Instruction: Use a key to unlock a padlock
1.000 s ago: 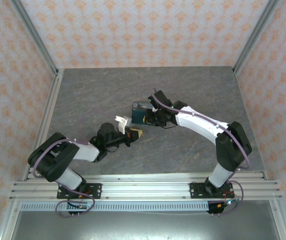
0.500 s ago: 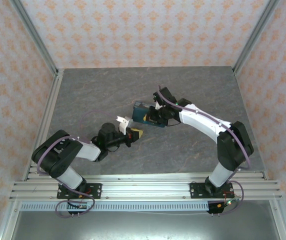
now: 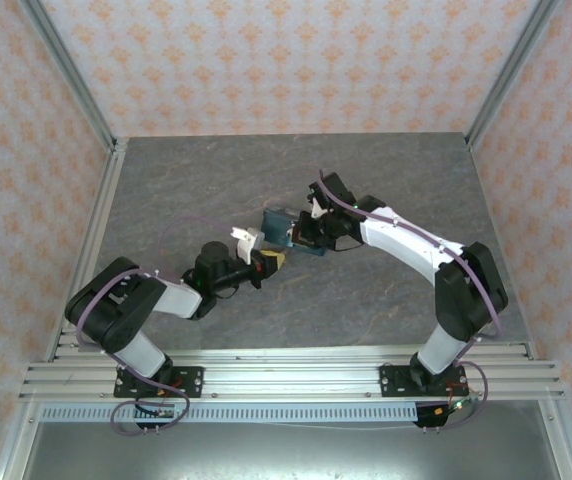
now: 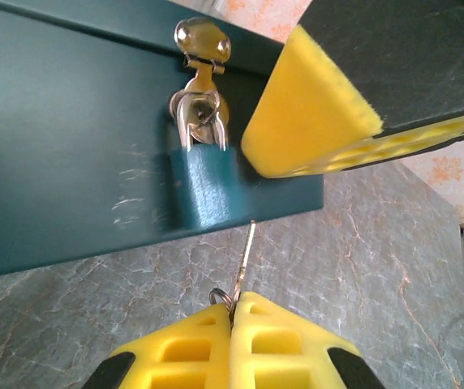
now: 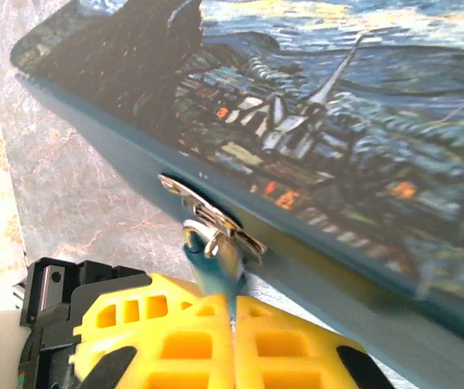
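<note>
Your left gripper (image 4: pixel 232 324) is pinched shut on the ring of a thin silver key (image 4: pixel 247 251), blade aimed at the box side, judged ready for insertion. The small teal-faced metal padlock (image 4: pixel 204 174) hangs from the silver hasp (image 4: pixel 202 40) on the side of the blue swirl-painted rectangular box (image 4: pixel 70 138). Your right gripper (image 5: pixel 232 312), fingers together, sits against that side, likely steadying. The keyhole is hidden, and you cannot tell whether the right fingers nip the padlock.

I have the blue painted rectangular box (image 3: pixel 276 222) mid-table on the grey stone-look tabletop (image 3: pixel 406 180), between both arms. The small metal padlock (image 4: pixel 202 182) hangs from its side hasp. The thin metal key (image 4: pixel 247 247), in the left gripper (image 4: pixel 232 312), points at the padlock from close by, and the right gripper (image 5: pixel 232 320) sits just beside the padlock.
</note>
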